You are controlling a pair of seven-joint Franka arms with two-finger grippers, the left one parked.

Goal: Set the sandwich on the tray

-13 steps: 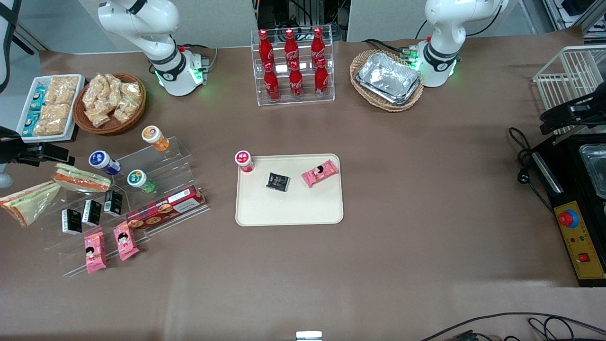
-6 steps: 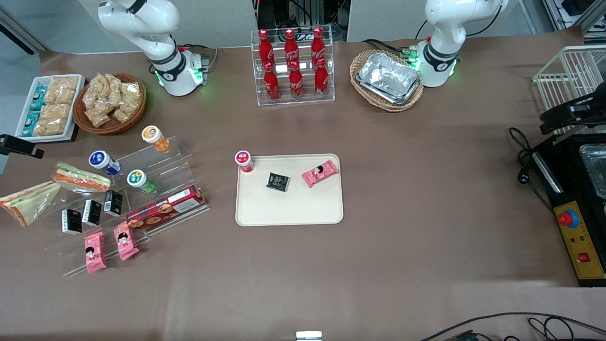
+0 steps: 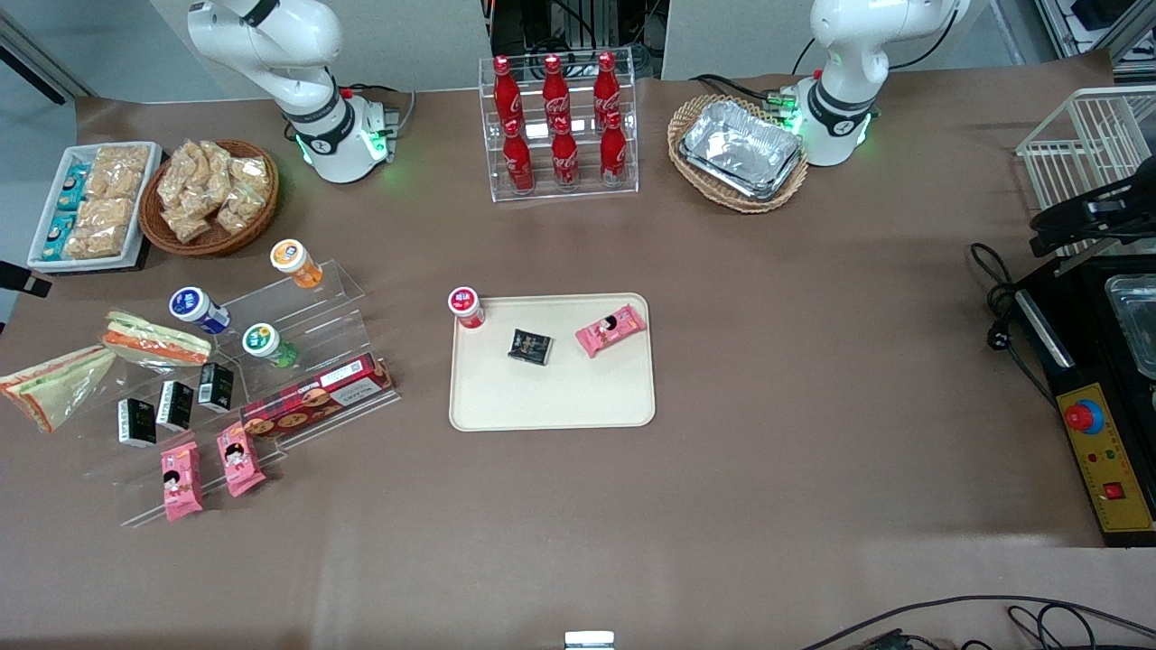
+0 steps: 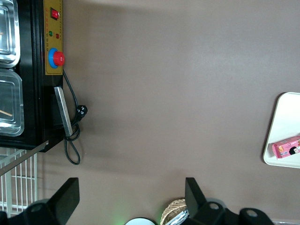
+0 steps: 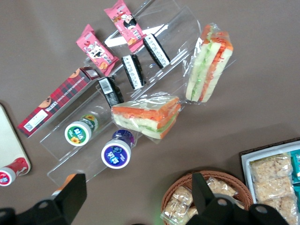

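Note:
The sandwich (image 3: 52, 385), a clear-wrapped wedge with a pale bread face, lies on the table at the working arm's end, beside the acrylic stand; its green and orange edge shows in the right wrist view (image 5: 209, 63). The cream tray (image 3: 551, 402) lies mid-table and holds a red-lidded jar (image 3: 466, 306), a black packet (image 3: 530, 346) and a pink packet (image 3: 611, 329). My gripper (image 5: 136, 199) is open and empty, high above the table between the snack basket and the blue-lidded jar, apart from the sandwich. Only a dark tip of it (image 3: 20, 279) shows in the front view.
A second wrapped sandwich with a thick orange stripe (image 3: 153, 340) rests on the acrylic stand (image 3: 307, 316) among jars, black packets, pink packets and a red biscuit box (image 3: 316, 397). A wicker snack basket (image 3: 209, 194) and white snack tray (image 3: 90, 203) stand farther back. Cola rack (image 3: 558, 126).
The dark gripper part at the working arm's edge of the front view has slid outward, leaving only a small tip in sight. Nothing on the table has moved.

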